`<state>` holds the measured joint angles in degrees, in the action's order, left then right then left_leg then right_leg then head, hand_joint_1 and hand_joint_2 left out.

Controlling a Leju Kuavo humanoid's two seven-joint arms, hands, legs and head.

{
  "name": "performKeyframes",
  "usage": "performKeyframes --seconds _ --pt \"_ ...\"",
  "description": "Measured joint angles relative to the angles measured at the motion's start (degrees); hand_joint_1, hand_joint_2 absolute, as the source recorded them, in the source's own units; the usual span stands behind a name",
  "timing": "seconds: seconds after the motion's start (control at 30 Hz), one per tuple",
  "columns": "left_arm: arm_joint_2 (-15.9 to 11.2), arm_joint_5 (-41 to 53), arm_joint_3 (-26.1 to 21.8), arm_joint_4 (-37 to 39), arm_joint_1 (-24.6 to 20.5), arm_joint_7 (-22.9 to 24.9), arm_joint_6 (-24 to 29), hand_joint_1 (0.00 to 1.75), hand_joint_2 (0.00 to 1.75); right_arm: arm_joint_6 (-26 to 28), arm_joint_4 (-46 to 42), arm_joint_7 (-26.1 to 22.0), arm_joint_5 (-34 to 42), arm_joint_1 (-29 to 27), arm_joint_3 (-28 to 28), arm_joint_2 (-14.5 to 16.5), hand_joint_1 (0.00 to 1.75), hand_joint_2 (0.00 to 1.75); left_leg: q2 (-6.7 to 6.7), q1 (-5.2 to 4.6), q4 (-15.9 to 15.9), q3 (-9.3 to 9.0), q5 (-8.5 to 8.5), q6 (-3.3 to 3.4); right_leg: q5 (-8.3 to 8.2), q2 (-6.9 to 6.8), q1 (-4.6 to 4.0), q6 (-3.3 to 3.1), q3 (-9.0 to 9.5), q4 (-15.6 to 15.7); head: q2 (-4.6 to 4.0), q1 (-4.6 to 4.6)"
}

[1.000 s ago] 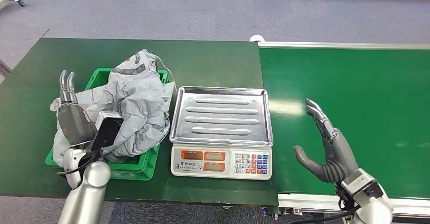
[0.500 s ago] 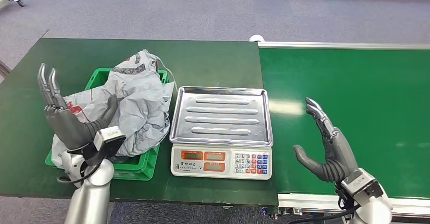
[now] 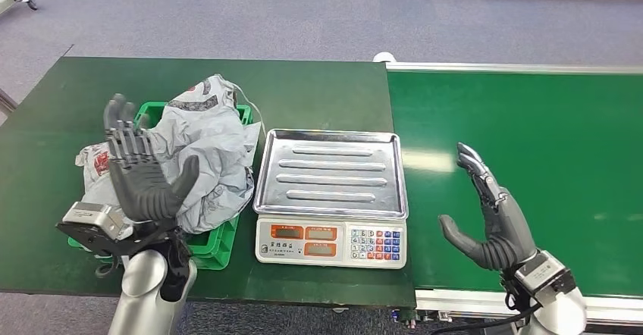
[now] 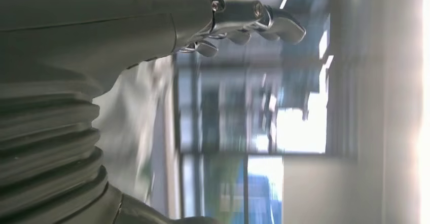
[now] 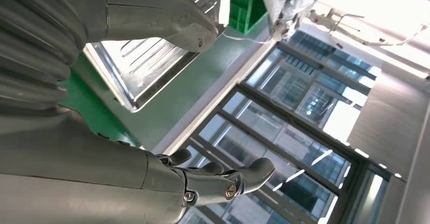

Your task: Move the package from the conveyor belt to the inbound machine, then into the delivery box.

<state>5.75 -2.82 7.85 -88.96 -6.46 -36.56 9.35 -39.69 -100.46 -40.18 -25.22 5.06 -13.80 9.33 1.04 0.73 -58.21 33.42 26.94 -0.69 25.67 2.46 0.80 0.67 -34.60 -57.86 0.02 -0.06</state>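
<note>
Left robot hand [image 3: 144,172] has swung over the package [image 3: 205,149], fingers wide; right robot hand [image 3: 489,221] spread, holding nothing.

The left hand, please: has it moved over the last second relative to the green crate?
Yes. The left hand has turned palm-forward and shifted rightward over the green crate; the grey package remains inside.
</note>
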Motion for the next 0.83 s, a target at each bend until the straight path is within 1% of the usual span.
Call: performKeyframes --seconds 0.03,0.1,0.2,0.33,0.57,0.63,0.77,0.83 --pt "0.1 -1.0 1.1 0.1 0.4 1.0 -2.6 0.0 1.75 0.0 0.6 0.0 0.6 0.3 0.4 -0.2 0.0 1.75 0.0 0.0 0.0 0.0 0.0 0.0 0.0 0.0 0.0 0.0 0.0 0.0 0.0 0.0" --pt "0.3 -1.5 3.2 0.7 0.8 3.0 -6.1 0.0 1.75 0.0 2.1 0.0 1.3 0.9 1.3 -0.5 0.0 1.75 -0.01 0.0 0.0 0.0 0.0 0.0 0.0 0.0 0.02 0.0 -0.01 0.0 0.0 0.0" --pt "0.6 -2.1 5.9 1.9 1.2 4.8 -8.8 0.0 1.75 0.0 4.5 0.1 2.1 1.5 2.4 -1.0 0.0 1.75 -0.01 0.0 0.0 0.01 0.0 0.0 0.0 -0.01 0.03 0.0 -0.01 0.0 0.0 0.0" --pt "1.0 -3.1 8.1 5.0 1.3 6.6 -11.9 0.0 1.75 0.0 9.4 0.8 6.8 3.4 4.5 -2.5 0.0 1.75 -0.01 0.0 0.0 0.0 0.0 0.0 0.0 -0.01 0.02 0.0 -0.02 0.0 0.0 0.0" --pt "1.3 -3.1 8.9 6.6 1.4 6.4 -12.3 0.0 1.75 0.0 11.8 0.5 8.3 4.2 5.3 -3.4 0.0 1.75 -0.01 0.0 0.0 0.0 0.0 0.01 0.0 -0.02 0.01 0.0 -0.01 0.0 0.0 0.0" --pt "1.4 -3.2 9.2 7.8 1.4 6.4 -12.4 0.0 1.75 0.0 13.6 0.4 9.1 4.7 6.0 -4.1 0.0 1.75 0.0 0.0 0.0 0.01 0.0 0.0 0.0 -0.02 0.01 0.0 -0.02 0.0 0.0 0.0" --pt "1.5 -2.6 9.6 10.7 1.3 6.4 -12.5 0.0 1.75 0.0 18.4 0.7 16.0 6.2 8.0 -6.0 0.0 1.75 0.0 0.0 0.0 0.04 0.01 -0.01 0.0 -0.03 0.01 0.0 -0.05 0.0 0.0 -0.01" --pt "1.5 -2.4 9.6 11.3 1.3 6.2 -12.4 0.0 1.75 0.0 19.7 1.0 17.1 6.8 8.2 -6.3 0.0 1.75 0.0 0.0 0.0 0.04 0.01 0.0 0.0 -0.03 0.01 0.0 -0.06 0.0 0.0 0.0"
